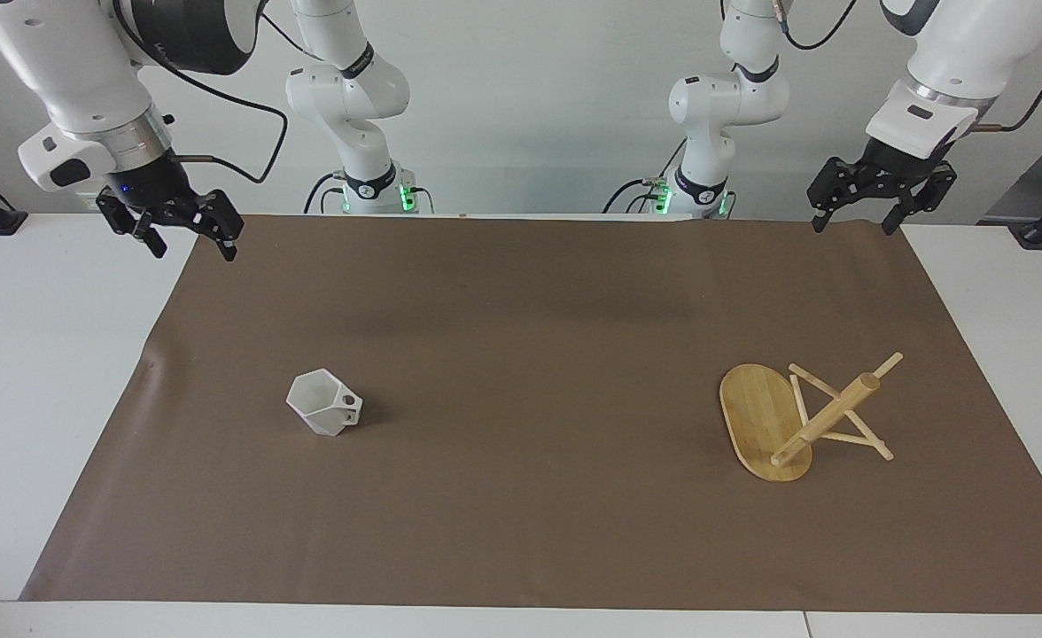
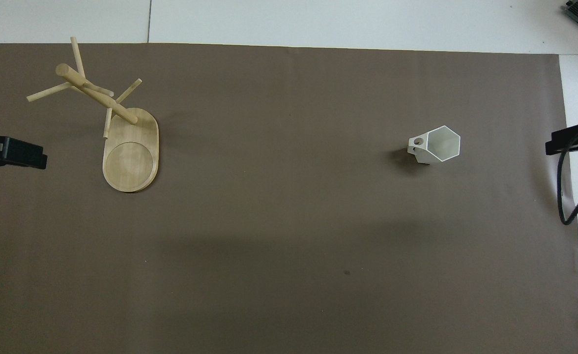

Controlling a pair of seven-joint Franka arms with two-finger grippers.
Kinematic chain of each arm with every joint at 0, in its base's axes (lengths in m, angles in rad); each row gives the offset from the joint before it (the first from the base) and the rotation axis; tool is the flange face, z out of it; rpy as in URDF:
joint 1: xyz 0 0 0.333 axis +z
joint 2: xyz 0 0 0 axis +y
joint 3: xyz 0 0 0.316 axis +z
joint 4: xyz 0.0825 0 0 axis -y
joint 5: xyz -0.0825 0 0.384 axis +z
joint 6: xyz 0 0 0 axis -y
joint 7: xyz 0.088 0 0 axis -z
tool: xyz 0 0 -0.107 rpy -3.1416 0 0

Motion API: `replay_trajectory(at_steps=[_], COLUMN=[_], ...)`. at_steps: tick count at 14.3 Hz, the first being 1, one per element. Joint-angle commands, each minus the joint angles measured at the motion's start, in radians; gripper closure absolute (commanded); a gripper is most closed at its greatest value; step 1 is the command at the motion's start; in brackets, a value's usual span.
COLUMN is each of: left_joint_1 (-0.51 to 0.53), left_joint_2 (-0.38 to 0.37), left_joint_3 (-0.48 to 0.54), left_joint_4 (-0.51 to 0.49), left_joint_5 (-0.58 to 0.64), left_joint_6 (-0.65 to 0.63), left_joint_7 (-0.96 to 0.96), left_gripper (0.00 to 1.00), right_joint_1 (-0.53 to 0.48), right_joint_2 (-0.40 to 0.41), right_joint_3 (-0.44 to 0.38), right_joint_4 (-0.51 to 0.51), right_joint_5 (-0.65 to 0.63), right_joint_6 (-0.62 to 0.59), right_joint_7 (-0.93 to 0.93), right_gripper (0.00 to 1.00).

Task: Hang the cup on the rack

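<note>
The white bench (image 1: 42, 372) is covered over most of its top by a brown mat (image 1: 539, 354). The rack (image 1: 800, 421) is seen standing on the mat toward the left arm's end, its oval base (image 2: 130, 157) flat and its post (image 2: 96, 93) rising with thin pegs crossed through it. The rack is found farther from the robots than the spot under the left gripper (image 1: 856, 221), well apart from its fingers (image 1: 815, 221). These fingers are spread open, nothing is held between them, and the gripper is hung in the air over the mat's side by the rack. The cup (image 1: 324, 414) is set upright on the mat toward the right arm's end, its handle (image 2: 416, 143) turned toward the rack. It is well apart from the fingers (image 1: 229, 248) of the right gripper (image 1: 191, 248), which are likewise spread open and empty, held in the air over the mat's side edge
</note>
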Motion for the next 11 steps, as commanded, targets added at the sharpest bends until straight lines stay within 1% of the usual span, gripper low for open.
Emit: replay_trajectory(at_steps=[1,11], left_joint_1=[-0.012,-0.007], left_joint_2=[-0.022,-0.028], left_joint_3=[0.022,0.016], left_joint_4=[-0.017,-0.030], left_joint_5=[-0.001,-0.002], left_joint_6=[-0.004,-0.004], left_joint_7=[0.014,0.016], left_gripper=[0.00,0.00], right_joint_1=[-0.009,-0.009], right_joint_2=[-0.024,-0.027], right_joint_3=[0.005,0.005], right_joint_4=[-0.022,-0.022], right_joint_5=[0.002,0.002], right_joint_6=[0.012,0.012], right_joint_7=[-0.012,-0.014], right_gripper=[0.00,0.00])
